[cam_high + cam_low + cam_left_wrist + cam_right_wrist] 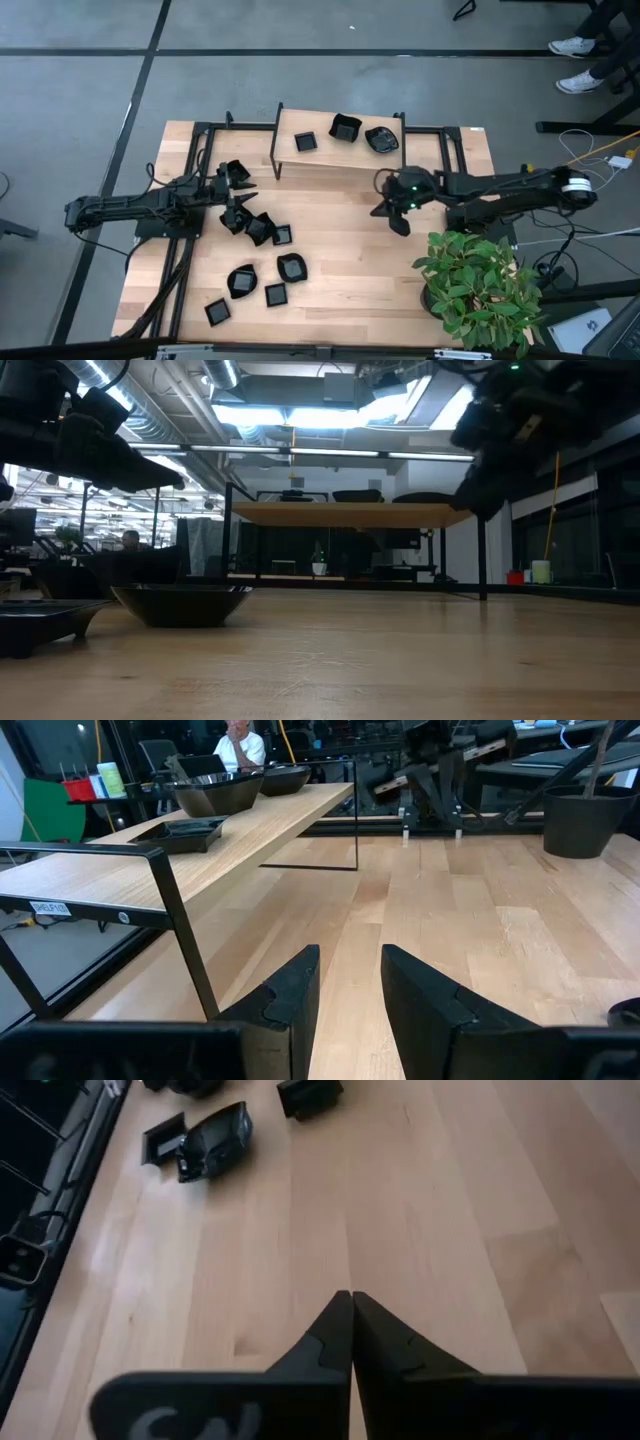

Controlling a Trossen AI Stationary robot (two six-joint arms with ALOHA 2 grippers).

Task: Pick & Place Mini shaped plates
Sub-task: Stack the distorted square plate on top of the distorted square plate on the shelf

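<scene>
Several glossy black mini shaped plates (258,228) lie loose on the wooden table's left half, down to its near edge (217,311). Three more rest on the raised wooden shelf (320,160) at the far side: a flat square one (188,832) and two deeper ones (215,792). My left gripper (350,952) hovers open and level at the table's left (245,190), with nothing between its fingers. My right gripper (350,1295) is shut and empty, slanting down over bare wood right of centre (395,222), well apart from the plates (215,1140).
The shelf's black metal frame (175,910) stands close beside my left gripper. A potted plant (475,285) sits at the table's near right corner. A person (240,740) sits in the room beyond the shelf. Bare wood lies between the two grippers.
</scene>
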